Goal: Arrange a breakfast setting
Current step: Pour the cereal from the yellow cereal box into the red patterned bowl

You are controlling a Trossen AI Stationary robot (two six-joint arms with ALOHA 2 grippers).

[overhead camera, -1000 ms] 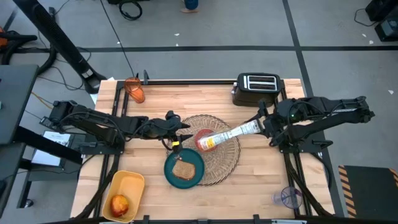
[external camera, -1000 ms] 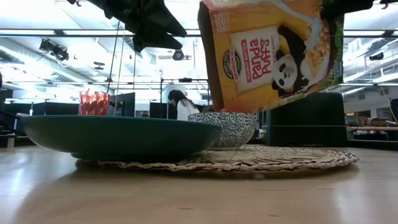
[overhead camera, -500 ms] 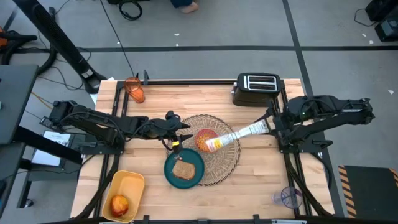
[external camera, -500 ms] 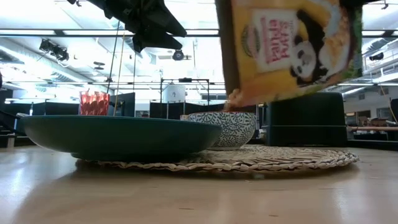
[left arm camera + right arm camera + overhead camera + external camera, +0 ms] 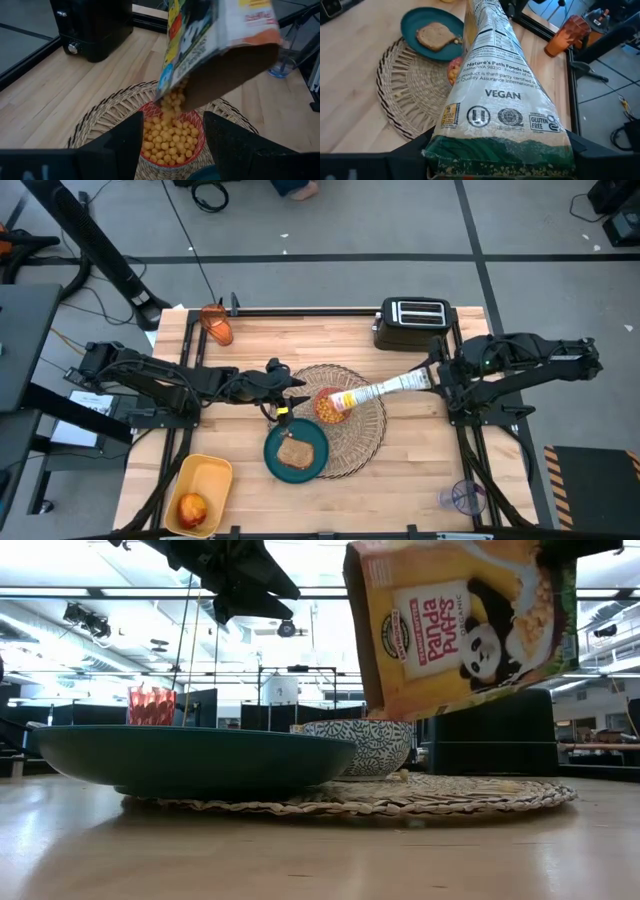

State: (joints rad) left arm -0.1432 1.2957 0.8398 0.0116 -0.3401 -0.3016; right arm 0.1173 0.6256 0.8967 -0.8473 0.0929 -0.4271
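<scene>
**Cereal poured into bowl**

Right pincer (image 5: 432, 376) is clamped on the base end of the cereal box (image 5: 375, 391). The box's long axis is tilted from the pincer down toward the mat (image 5: 362, 442), with its open mouth held just above the bowl (image 5: 172, 146), where puffs are seen piled. Left pincer (image 5: 283, 389) is held apart, empty, just beside the bowl. Toast (image 5: 297, 453) is set on the plate (image 5: 275, 456); the apple (image 5: 192, 508) lies well apart.

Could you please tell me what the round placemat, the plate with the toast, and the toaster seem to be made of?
Placemat: woven straw or similar natural fibre, judging by its coiled, braided strands; matte.
Plate: smooth teal surface with a soft sheen, probably glazed ceramic or plastic; the look leaves it open.
Toaster: black casing, likely plastic or painted metal, with a shiny knob in the left wrist view.
</scene>
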